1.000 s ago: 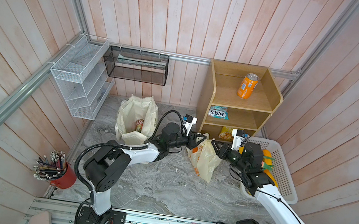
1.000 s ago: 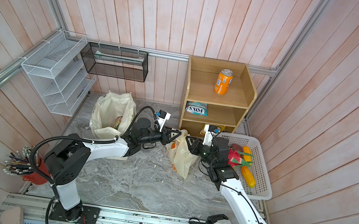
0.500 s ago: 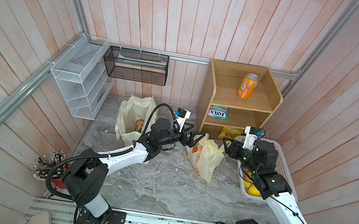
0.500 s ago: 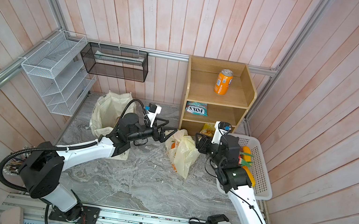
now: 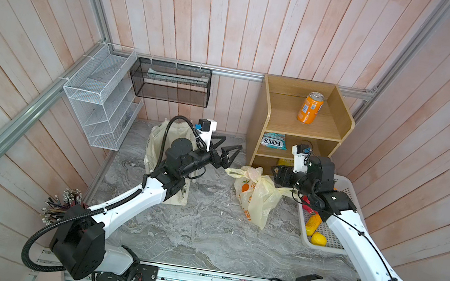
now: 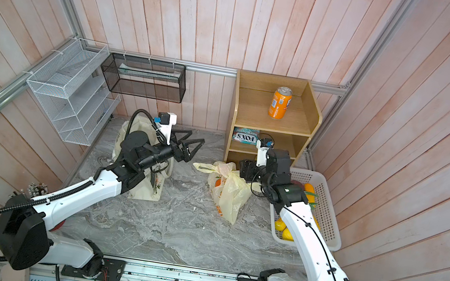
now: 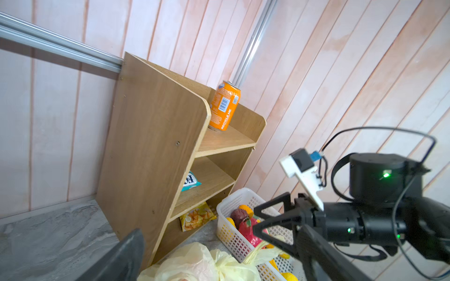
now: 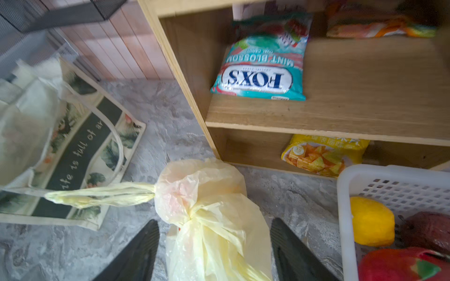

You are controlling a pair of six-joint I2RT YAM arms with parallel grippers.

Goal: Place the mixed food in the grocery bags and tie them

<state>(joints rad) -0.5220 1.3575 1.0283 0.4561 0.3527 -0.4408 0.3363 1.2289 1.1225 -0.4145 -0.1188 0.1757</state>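
In both top views the plastic bag (image 5: pixel 257 197) is seen slumped on the marble table (image 5: pixel 201 236) in front of the shelf (image 5: pixel 257 122). Its handles are drawn into a knot, so that one looks done tbh. The left pincer (image 5: pixel 233 144) is held spread wide and lifted clear near one loose handle end, with nothing pinched. The right pincer (image 5: pixel 276 176) is parked at the bag's other side, and its jaws can't really be made out from up here. The canvas tote (image 6: pixel 147 189) is stood open behind the left arm, presumably so food can be dropped straight in.

From the left wrist, the orange can (image 7: pixel 225 107) is shown upright on the top shelf. A mint packet (image 7: pixel 191 181) is laid one level down and chips (image 7: pixel 196 216) at the bottom. Toy fruits (image 7: pixel 246 227) are piled in the white basket (image 7: pixel 226 231). None of that is bagged yet.

From the right wrist, the right pincer's jaws are seen spread either side of the knot (image 8: pixel 192 215) without pressing it, so the bag isn't gripped by anything.
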